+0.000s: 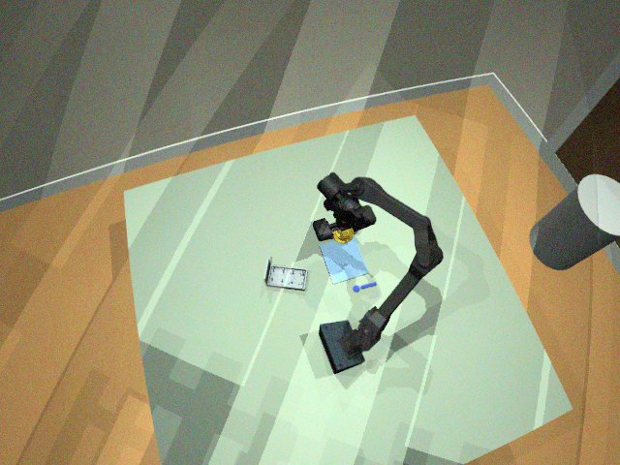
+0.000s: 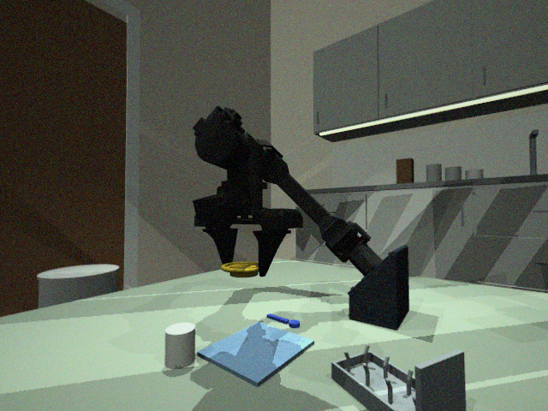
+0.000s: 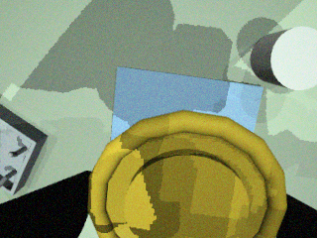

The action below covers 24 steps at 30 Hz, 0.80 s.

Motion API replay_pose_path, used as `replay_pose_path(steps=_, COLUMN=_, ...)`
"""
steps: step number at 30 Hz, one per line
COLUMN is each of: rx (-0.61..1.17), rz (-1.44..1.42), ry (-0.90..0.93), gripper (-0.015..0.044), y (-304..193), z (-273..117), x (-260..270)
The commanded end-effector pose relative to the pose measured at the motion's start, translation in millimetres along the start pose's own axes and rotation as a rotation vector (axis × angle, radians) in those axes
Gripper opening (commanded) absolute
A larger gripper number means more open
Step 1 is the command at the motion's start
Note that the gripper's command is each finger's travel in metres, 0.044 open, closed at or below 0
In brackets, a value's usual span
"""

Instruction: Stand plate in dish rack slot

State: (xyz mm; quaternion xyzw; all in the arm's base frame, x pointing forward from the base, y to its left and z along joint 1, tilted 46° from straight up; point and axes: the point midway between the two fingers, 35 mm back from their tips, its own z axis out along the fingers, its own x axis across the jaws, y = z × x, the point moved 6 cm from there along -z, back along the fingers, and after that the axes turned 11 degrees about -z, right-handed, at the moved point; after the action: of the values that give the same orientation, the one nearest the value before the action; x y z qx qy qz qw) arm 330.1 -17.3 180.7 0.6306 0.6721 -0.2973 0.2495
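Note:
The yellow plate (image 1: 343,234) (image 2: 241,268) (image 3: 198,198) is held level, face up, well above the table. My gripper (image 2: 245,268) (image 3: 185,193) is shut on it, with one finger at each opposite side of the rim. The fingers stand wide apart across the plate. The grey dish rack (image 1: 287,289) (image 2: 442,380) (image 3: 32,156) stands on the table, with short upright rails inside and a tall panel at one end. No plate stands in it. It is off to the left of the plate in the wrist view.
A blue square board (image 1: 345,264) (image 2: 261,349) (image 3: 149,89) lies on the table below the plate. A blue spoon-like thing (image 1: 367,286) (image 2: 279,318) lies beside it, towards the arm's base. A grey cylinder (image 2: 179,349) (image 3: 297,59) stands by the board, on the side away from the rack.

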Motion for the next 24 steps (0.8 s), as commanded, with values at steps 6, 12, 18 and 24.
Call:
replay_pose_path(steps=6, rx=-0.006, rz=-0.004, ry=-0.004, gripper=0.0, y=1, z=-37, x=1)
replay_pose_path(steps=12, rx=-0.006, rz=-0.001, ry=-0.006, gripper=0.0, y=0, z=-46, x=3)
replay_pose_path(steps=18, rx=0.002, rz=0.172, ry=0.01, gripper=0.0, y=-13, z=-49, x=56)
replay_pose_path(steps=24, rx=0.017, rz=0.372, ry=0.007, gripper=0.0, y=-37, z=-48, x=109)
